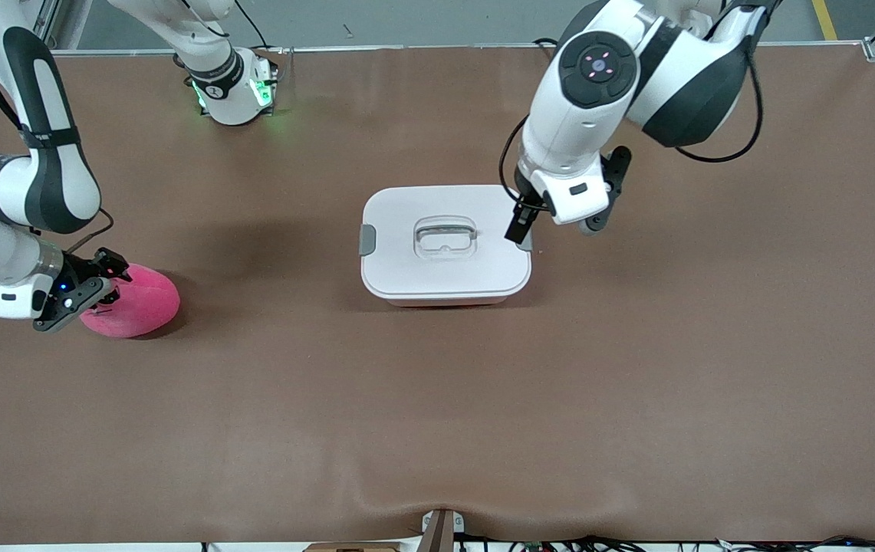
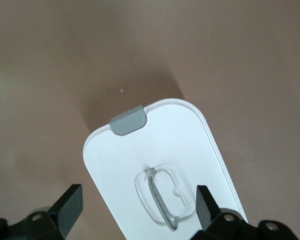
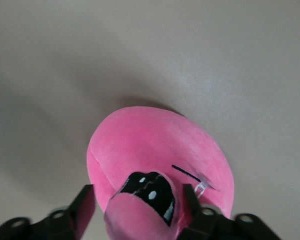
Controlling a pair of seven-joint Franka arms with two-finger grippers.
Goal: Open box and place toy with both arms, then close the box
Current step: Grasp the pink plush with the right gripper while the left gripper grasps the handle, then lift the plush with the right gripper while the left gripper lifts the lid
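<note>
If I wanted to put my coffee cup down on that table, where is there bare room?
The wide brown stretch nearer the camera than the box and the toy is bare. So is the gap between them. It is crowded at the box's clip, where the left gripper hangs, and at the toy, under the right gripper.

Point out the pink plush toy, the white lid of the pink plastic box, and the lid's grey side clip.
pink plush toy (image 1: 142, 300): front view, on its rounded body.
white lid (image 1: 406, 264): front view, on its flat top.
grey side clip (image 2: 129, 119): left wrist view, on the clip's middle.
</note>
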